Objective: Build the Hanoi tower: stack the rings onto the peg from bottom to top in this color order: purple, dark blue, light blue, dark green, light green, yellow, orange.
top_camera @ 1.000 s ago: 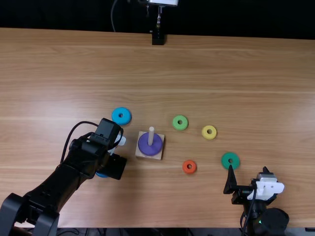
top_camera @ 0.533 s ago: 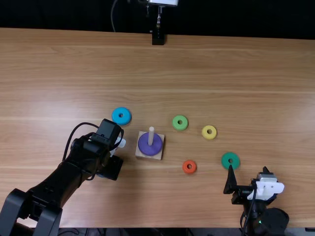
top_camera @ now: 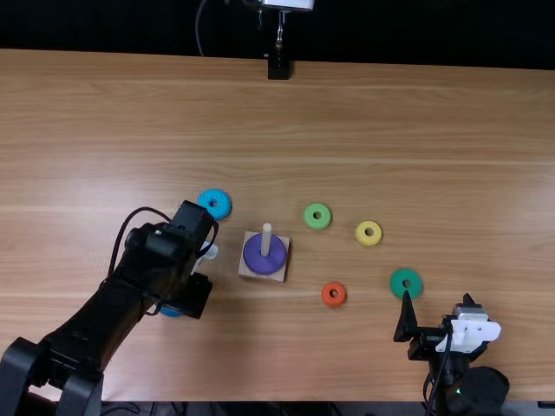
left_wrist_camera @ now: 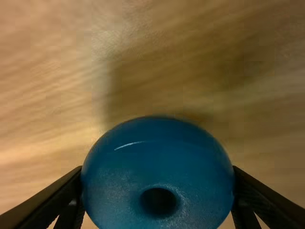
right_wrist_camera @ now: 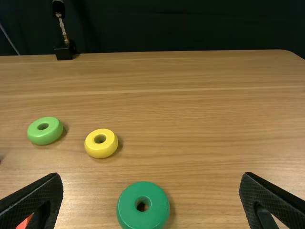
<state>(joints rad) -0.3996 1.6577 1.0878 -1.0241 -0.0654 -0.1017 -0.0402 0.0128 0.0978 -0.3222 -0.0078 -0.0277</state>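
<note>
While my left gripper (top_camera: 192, 297) clenches the dark blue ring (left_wrist_camera: 152, 164), lower left of the top view, my right gripper (top_camera: 437, 299) sits released, lower right. Purple ring (top_camera: 265, 265) is on the peg (top_camera: 266, 236), near centre. Light blue ring (top_camera: 223, 209) lies up-left of it; light green ring (top_camera: 308, 217), yellow ring (top_camera: 361, 233), orange ring (top_camera: 326, 295) and dark green ring (top_camera: 396, 283) lie to its right.

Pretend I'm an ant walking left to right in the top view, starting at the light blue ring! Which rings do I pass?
Round light blue ring → flat purple ring on the pale wooden peg → light green ring → orange ring → yellow ring → dark green ring.
</note>
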